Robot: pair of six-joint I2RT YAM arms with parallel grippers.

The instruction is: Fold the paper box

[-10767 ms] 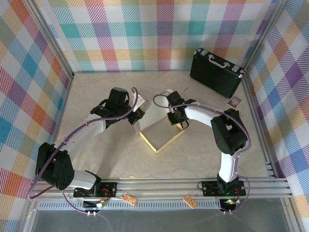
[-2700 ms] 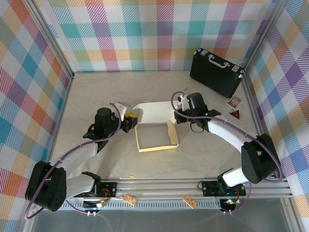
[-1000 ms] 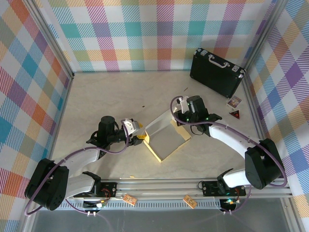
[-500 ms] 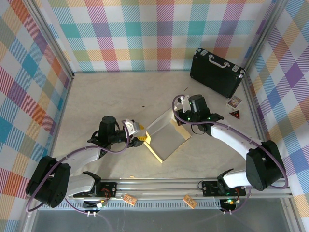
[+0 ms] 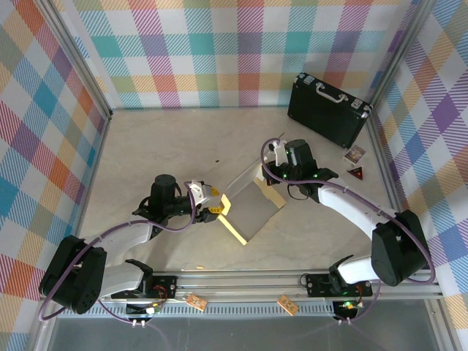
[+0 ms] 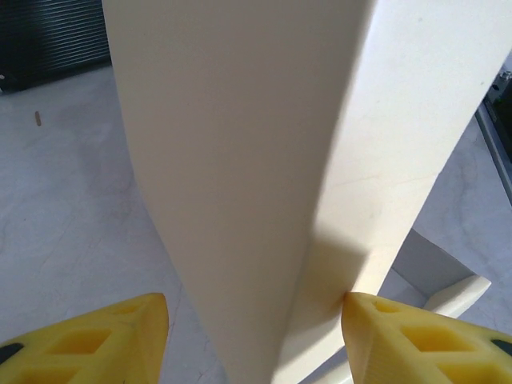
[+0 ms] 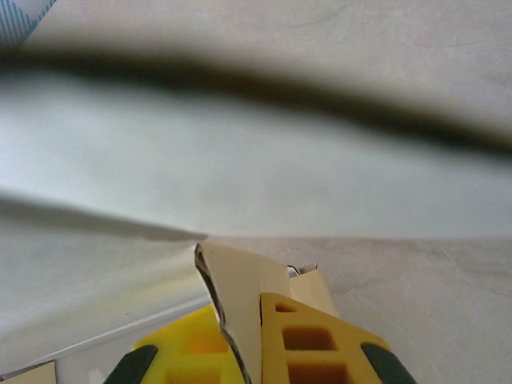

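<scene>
Two grips are called for on the paper box (image 5: 252, 206), which sits skewed near the middle of the surface (image 5: 161, 146), its white panel tipped up and a tan edge turned toward 7 o'clock. The step in hand is judged to be the raising of a side wall. It is best done with the far corner held as an anchor and the wall bent slowly along its score, since thin card is likely to buckle.

The left jaws are spread astride an upright white fold at the box's 9 o'clock side, the yellow fingers (image 6: 120, 340) not closed on it. The right jaws are pressed together on a tan flap at the 1 o'clock corner.

The left arm (image 5: 131, 234) is laid low, its forearm aimed toward 3 o'clock. The right arm (image 5: 351, 208) is swept out wide and bent back toward 10 o'clock.
</scene>
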